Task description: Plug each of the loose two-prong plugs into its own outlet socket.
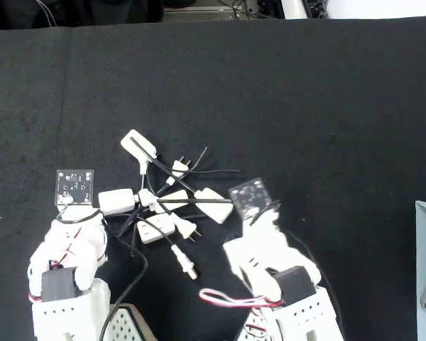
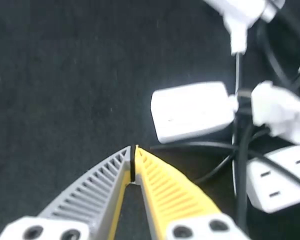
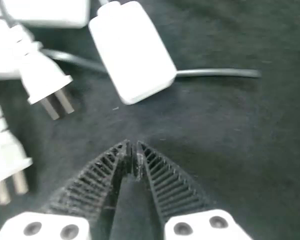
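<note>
Left gripper [image 2: 133, 154] is pinched shut on nothing beside a white outlet socket [image 2: 190, 111]; right gripper [image 3: 132, 151] is shut and empty too, near a loose plug [image 3: 42, 80]; you're flanking the cord pile [image 1: 163, 204] at centre-left of the high view, probably so each arm reaches its own half.

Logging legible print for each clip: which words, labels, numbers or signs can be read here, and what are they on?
No text, number or sign can be read in any view.
Outlet socket: plain white face with two slots, no print visible.
Two-prong plug: no marking visible.
Circuit board: pale specks, too small to read.
</note>
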Robot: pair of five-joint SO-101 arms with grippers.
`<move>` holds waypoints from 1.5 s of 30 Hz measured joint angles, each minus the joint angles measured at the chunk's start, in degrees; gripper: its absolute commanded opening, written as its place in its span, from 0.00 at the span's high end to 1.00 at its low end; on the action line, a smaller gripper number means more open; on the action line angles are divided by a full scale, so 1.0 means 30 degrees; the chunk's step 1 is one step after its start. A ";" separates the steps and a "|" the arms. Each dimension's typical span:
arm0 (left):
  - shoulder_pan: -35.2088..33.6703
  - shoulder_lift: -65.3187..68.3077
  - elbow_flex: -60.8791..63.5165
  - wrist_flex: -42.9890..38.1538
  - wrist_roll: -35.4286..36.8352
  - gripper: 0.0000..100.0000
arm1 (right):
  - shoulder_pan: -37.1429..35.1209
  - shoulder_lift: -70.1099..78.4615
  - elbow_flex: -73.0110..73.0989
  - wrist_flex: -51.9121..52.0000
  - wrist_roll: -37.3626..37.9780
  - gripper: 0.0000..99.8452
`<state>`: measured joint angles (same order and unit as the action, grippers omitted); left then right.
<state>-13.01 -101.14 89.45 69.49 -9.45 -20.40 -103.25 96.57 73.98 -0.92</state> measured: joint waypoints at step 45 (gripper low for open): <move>-0.7443 0.0000 -0.0059 -0.3018 -0.0029 0.97 | -0.9172 1.9751 -1.4242 -0.7414 -0.0147 0.84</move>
<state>-35.34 -101.14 89.27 60.44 -9.54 -47.91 -44.00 53.85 51.74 -1.36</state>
